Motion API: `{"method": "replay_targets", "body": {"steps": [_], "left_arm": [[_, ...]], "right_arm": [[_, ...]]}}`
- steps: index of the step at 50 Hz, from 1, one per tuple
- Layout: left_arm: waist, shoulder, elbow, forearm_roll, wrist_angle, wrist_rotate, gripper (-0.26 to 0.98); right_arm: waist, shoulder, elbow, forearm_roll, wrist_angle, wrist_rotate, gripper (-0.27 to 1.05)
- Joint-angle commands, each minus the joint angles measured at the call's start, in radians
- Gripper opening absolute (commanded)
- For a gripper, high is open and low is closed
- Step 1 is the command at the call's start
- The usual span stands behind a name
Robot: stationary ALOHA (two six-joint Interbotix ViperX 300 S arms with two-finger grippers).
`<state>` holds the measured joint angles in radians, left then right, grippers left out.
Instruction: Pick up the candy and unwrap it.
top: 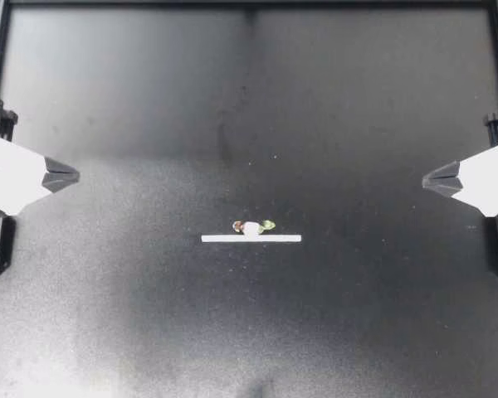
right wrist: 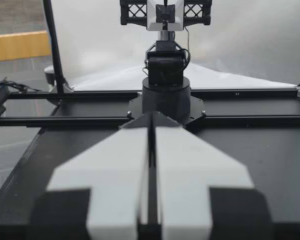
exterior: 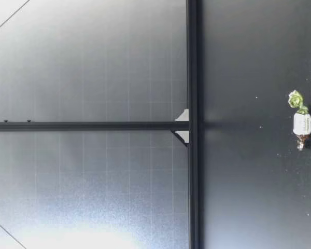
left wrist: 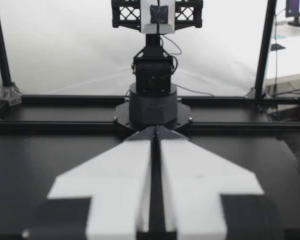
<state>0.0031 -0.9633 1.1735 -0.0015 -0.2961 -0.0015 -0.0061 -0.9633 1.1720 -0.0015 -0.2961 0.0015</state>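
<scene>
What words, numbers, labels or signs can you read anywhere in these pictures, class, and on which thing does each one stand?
No text can be read.
On the candy, any print on the white wrapper is too small to read.
The white strip beside it is plain.
The table bears no label or sign.

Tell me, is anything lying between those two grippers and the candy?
Nothing visible does. The candy lies mid-table beside a flat white strip. The left gripper and right gripper sit at opposite sides, with only bare table between each of them and the candy. The strip runs alongside the candy, not across either path.
</scene>
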Motion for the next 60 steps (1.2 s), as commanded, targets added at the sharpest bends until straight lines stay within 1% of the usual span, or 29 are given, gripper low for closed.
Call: {"method": "replay_targets", "body": {"steps": [1, 4, 9, 16, 22, 26, 31, 39, 43, 47, 50, 54, 56, 58, 60], "left_arm": [[0.014, 0.009, -0.009, -0.003, -0.014, -0.005, -0.10], [0.014, 0.009, -0.009, -0.002, -0.021, -0.003, -0.13], [0.012, 0.011, -0.005, -0.003, -0.038, 0.003, -0.13], [0.014, 0.020, 0.006, -0.003, -0.046, 0.009, -0.13], [0.014, 0.032, 0.014, -0.003, -0.046, 0.009, -0.13], [0.014, 0.043, 0.020, -0.003, -0.046, 0.009, -0.13], [0.014, 0.054, 0.028, -0.003, -0.046, 0.008, -0.13], [0.014, 0.069, 0.032, -0.003, -0.046, 0.011, -0.13], [0.015, 0.075, 0.032, -0.002, -0.046, 0.009, -0.13], [0.014, 0.078, 0.032, -0.002, -0.046, 0.009, -0.13], [0.014, 0.080, 0.034, -0.002, -0.046, 0.009, -0.13], [0.014, 0.080, 0.038, -0.003, -0.046, 0.011, -0.13], [0.014, 0.080, 0.040, -0.003, -0.046, 0.009, -0.13], [0.014, 0.080, 0.043, -0.003, -0.046, 0.009, -0.13], [0.014, 0.080, 0.046, -0.003, -0.046, 0.009, -0.13]], "right_arm": [[0.000, 0.003, -0.020, -0.003, -0.008, 0.000, -0.11], [0.000, 0.014, -0.029, -0.003, -0.008, 0.000, -0.13], [-0.002, 0.054, -0.058, -0.002, 0.002, 0.002, -0.13], [-0.025, 0.189, -0.140, -0.003, 0.032, 0.003, -0.13], [-0.071, 0.342, -0.218, -0.003, 0.147, 0.003, -0.13], [-0.084, 0.433, -0.267, -0.003, 0.229, 0.002, -0.13], [-0.089, 0.546, -0.342, -0.005, 0.324, -0.008, -0.13], [-0.089, 0.707, -0.456, -0.040, 0.459, -0.009, -0.10], [-0.089, 0.784, -0.502, -0.055, 0.502, -0.012, -0.03], [-0.089, 0.845, -0.531, -0.055, 0.522, -0.012, 0.08], [-0.089, 0.884, -0.551, -0.055, 0.531, -0.012, 0.22], [-0.089, 0.936, -0.569, -0.057, 0.532, -0.012, 0.45], [-0.089, 0.951, -0.574, -0.057, 0.534, -0.012, 0.54], [-0.089, 0.969, -0.578, -0.057, 0.534, -0.012, 0.59], [-0.089, 0.991, -0.584, -0.057, 0.540, -0.011, 0.60]]}}
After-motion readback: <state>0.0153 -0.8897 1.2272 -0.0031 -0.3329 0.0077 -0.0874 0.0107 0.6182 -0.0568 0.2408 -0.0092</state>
